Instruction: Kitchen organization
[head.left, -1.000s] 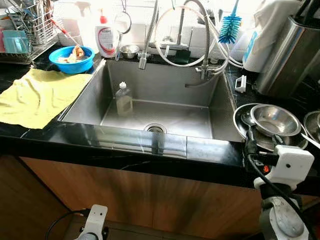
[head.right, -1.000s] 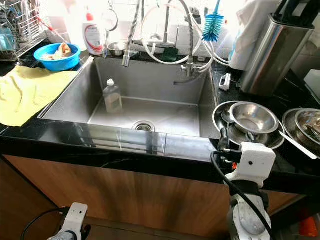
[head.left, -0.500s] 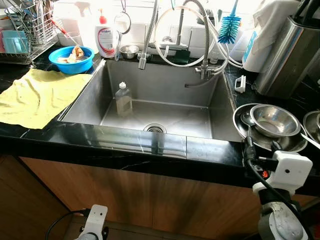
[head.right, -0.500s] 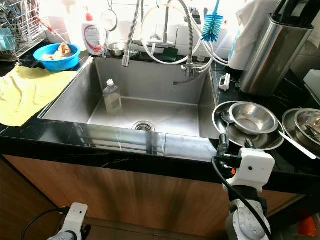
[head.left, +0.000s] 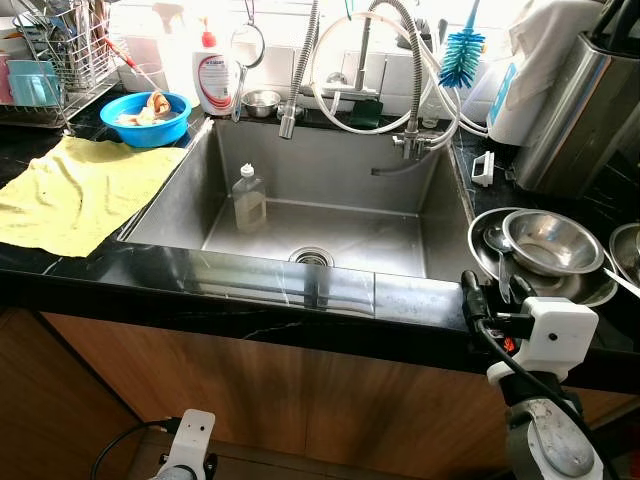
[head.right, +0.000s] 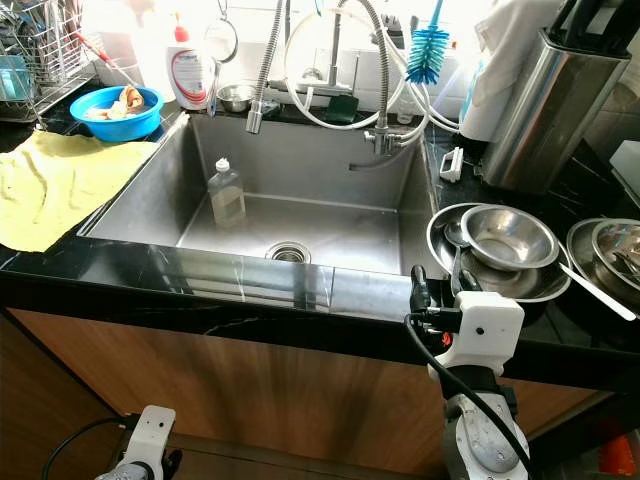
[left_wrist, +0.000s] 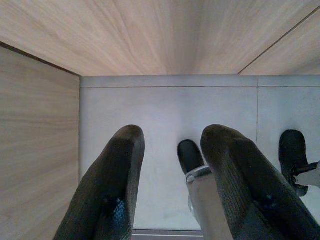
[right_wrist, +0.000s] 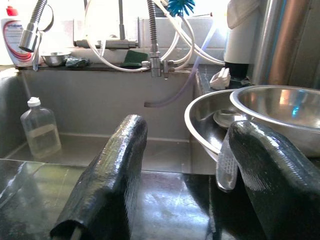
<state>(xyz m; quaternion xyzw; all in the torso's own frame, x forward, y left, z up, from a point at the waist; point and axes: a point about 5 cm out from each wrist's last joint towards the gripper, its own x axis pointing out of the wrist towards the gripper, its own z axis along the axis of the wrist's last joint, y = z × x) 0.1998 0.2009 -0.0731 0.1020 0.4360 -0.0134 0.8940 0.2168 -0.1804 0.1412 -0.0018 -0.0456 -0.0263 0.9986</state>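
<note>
Steel bowls (head.left: 548, 243) sit stacked on the counter (head.left: 250, 285) beside the sink (head.left: 330, 205). Our right gripper (head.left: 484, 292) hovers at the counter edge near them, fingers parted, grasping nothing. We judge approach underway; next, reach to the bowl rim. Left gripper (left_wrist: 172, 180) hangs idle, fingers parted.

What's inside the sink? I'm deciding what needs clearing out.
In the sink, a clear capped bottle stands upright near the left wall, part full of pale liquid. The drain sits uncovered in the middle.
</note>
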